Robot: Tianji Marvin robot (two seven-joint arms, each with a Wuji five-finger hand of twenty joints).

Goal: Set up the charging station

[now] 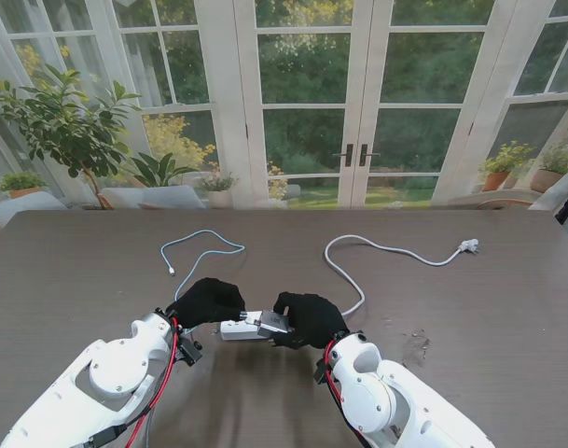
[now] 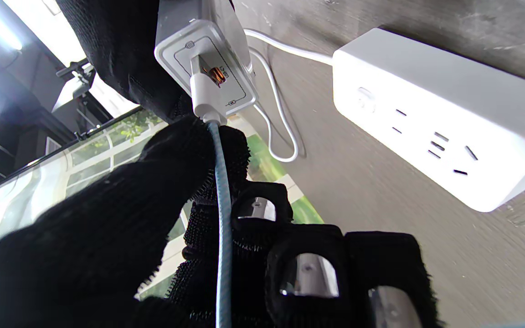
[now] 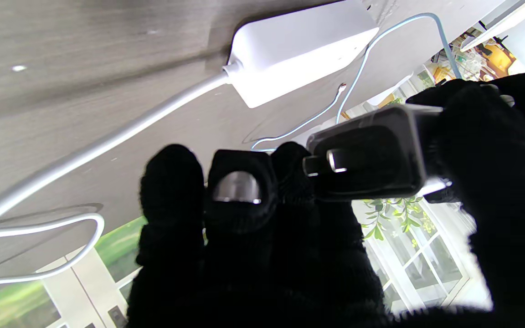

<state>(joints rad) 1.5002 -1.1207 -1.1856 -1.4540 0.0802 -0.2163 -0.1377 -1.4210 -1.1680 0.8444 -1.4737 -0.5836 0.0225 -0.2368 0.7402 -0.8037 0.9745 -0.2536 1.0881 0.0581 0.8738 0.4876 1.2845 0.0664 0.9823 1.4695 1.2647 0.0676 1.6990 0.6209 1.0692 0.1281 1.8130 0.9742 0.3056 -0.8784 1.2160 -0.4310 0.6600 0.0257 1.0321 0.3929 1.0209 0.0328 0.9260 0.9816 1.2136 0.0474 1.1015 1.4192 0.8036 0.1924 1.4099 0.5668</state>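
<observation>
Charger (image 3: 372, 159) prongs face me, cable (image 2: 223, 218) plugged opposite.

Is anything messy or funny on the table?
Mostly fine. Only the power strip's own wall plug looks odd: it lies loose far to the right, plugged into nothing. A few small specks sit near the right arm; they are too small to identify.

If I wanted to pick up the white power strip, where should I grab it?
Hold the power strip across its two long flat sides, coming down from above near the middle. It lies flat on the table; its cord leaves one end, and the sockets face upward, so keep fingers off those.
</observation>
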